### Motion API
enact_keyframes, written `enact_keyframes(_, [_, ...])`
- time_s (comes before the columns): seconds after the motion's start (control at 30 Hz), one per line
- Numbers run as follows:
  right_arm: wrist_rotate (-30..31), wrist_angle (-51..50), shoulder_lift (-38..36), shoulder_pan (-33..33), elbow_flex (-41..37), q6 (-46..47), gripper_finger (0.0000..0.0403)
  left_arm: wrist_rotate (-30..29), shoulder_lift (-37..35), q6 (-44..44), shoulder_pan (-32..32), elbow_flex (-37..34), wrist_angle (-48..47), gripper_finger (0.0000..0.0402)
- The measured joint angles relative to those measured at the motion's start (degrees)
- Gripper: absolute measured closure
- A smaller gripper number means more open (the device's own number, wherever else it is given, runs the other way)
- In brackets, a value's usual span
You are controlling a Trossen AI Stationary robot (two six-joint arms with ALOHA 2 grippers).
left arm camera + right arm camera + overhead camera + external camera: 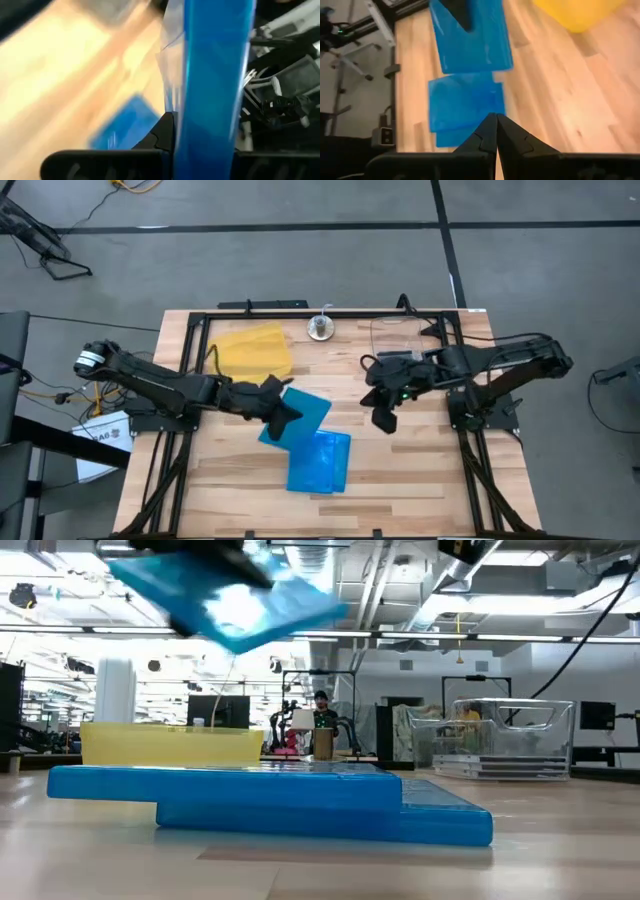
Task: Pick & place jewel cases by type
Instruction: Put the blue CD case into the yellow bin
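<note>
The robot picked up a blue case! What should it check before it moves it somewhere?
1. Grip: left gripper is shut on the lifted blue case. Ok.
2. Height: in the low view the lifted case hangs well above the blue cases on the table. Ok.
3. Level: the held case is tilted. Not ok.
4. Right gripper: shut, empty, off to the side. Ok.
5. Yellow tray: nothing seen in it from above. Ok.
6. Grip firmness: cannot tell.

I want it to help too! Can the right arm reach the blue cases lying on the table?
Probably yes. The right gripper is shut and empty, hovering just beside the stacked blue cases, with bare table between. The left gripper holds another blue case nearby.
</note>
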Motion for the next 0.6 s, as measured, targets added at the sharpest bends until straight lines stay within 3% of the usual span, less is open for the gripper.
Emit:
enact_keyframes(0.2, [2.8,-1.8,-0.8,-0.1,-0.1,0.0,0.0403,-7.0,-4.7,23.4,0.6,4.3,-2.0,0.0401])
enact_keyframes(0.6, [3.2,-1.8,0.7,-3.0,-0.1,-0.2,0.0403,-22.1,-9.7,57.9,1.5,17.9,-8.9,0.0401])
